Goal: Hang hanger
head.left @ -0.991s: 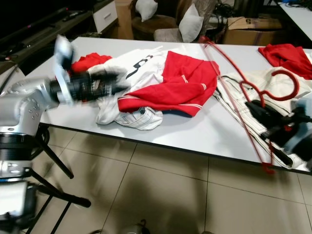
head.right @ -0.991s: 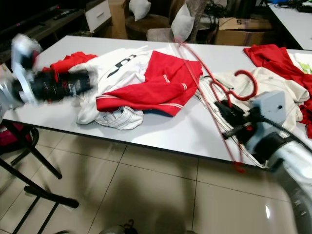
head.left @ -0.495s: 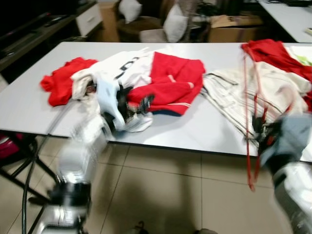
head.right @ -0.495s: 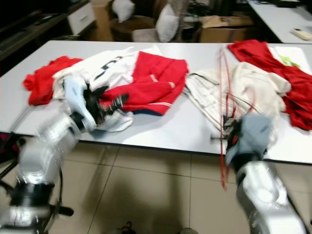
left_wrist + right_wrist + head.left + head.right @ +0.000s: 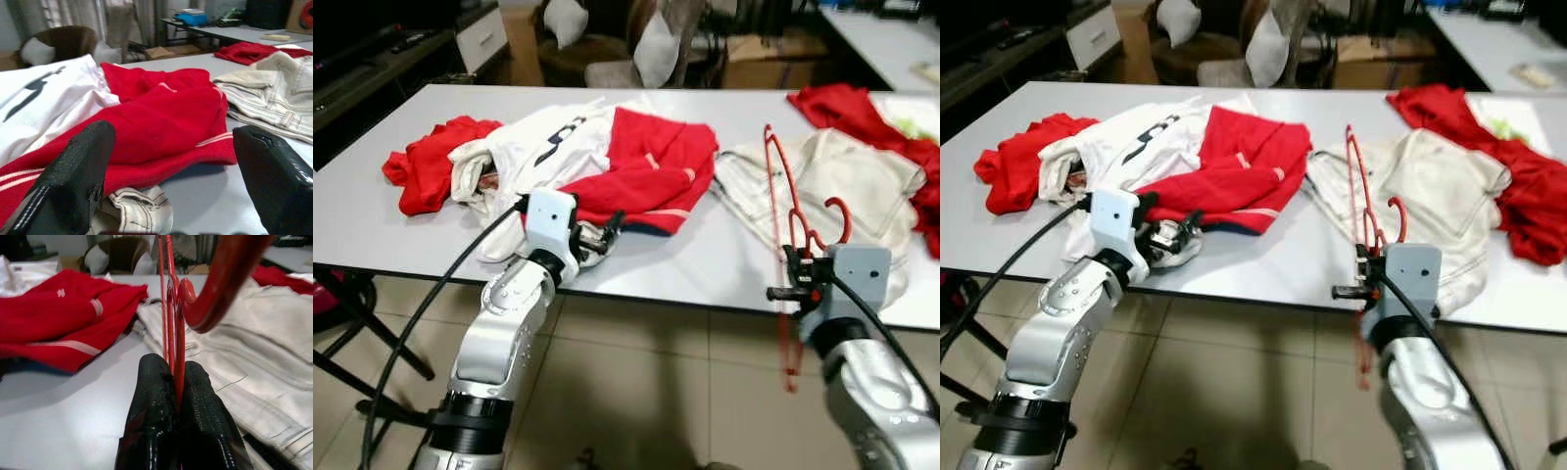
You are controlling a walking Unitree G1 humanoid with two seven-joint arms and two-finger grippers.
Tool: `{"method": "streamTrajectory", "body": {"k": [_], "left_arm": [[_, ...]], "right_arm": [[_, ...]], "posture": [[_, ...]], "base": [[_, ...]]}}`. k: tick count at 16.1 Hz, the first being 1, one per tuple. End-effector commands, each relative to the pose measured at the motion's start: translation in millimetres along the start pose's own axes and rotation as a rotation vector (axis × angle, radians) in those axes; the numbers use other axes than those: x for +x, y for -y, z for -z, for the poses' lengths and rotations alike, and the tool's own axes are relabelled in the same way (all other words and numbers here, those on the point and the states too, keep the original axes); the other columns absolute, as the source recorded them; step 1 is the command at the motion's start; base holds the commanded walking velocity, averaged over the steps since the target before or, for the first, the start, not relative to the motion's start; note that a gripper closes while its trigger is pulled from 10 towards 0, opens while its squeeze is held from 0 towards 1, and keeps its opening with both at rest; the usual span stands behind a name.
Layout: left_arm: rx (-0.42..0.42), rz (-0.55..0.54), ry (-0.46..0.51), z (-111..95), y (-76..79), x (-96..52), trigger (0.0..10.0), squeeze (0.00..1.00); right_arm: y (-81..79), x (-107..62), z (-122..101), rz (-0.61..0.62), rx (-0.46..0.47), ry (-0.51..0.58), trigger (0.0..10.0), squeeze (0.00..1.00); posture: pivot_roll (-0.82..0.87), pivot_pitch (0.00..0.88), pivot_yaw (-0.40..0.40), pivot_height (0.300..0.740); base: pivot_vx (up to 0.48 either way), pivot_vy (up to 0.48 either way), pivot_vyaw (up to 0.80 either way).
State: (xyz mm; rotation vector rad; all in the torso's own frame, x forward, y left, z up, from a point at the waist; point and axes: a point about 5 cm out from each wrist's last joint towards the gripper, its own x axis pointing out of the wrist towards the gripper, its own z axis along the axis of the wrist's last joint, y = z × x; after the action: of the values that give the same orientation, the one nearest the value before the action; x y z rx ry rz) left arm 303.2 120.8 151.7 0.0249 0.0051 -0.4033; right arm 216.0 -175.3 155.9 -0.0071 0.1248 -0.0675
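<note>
A thin red hanger (image 5: 776, 201) stands nearly on edge over the table's front right part, its hook (image 5: 829, 217) curling up beside the cream trousers (image 5: 847, 181). My right gripper (image 5: 800, 266) is shut on it near the neck; the right wrist view has both black fingers (image 5: 156, 396) pressed onto the red wire (image 5: 172, 303). My left gripper (image 5: 597, 233) is open at the front edge of the clothes pile, its fingers (image 5: 80, 166) spread wide before a red shirt (image 5: 161, 122) and a white shirt (image 5: 533, 147).
The white table (image 5: 724, 264) carries a red cloth (image 5: 431, 162) at the left and another red garment (image 5: 847, 103) at the far right. Chairs with cushions (image 5: 656, 49) and a cardboard box (image 5: 769, 64) stand behind. Tiled floor (image 5: 656, 392) lies in front.
The camera has shifted and steadied. The right gripper has turned the hanger so that it stands upright. The left arm has swung in from the left to the pile's front edge.
</note>
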Motion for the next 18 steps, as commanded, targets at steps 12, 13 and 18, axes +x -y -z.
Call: {"method": "streamTrajectory", "body": {"k": [12,13,18], "left_arm": [[0.07,0.048,0.025,-5,4.9,2.8,10.0,0.0],[0.075,0.036,0.014,-3,3.7,2.6,10.0,0.0],[0.055,0.0,-0.003,3,2.6,-0.1,10.0,0.0]], "right_arm": [[2.2,-7.5,-10,0.041,0.009,0.091,10.0,0.0],[1.0,-8.0,-9,0.024,-0.006,0.08,10.0,0.0],[-6.3,-9.5,-3,-0.061,-0.059,0.034,10.0,0.0]], "posture": [[-0.22,0.02,0.133,0.74],[-0.22,0.02,0.133,0.74],[-0.21,0.016,0.112,0.74]], "base": [[0.0,0.268,-0.44],[0.0,-0.48,0.0],[0.0,-0.48,0.0]]}}
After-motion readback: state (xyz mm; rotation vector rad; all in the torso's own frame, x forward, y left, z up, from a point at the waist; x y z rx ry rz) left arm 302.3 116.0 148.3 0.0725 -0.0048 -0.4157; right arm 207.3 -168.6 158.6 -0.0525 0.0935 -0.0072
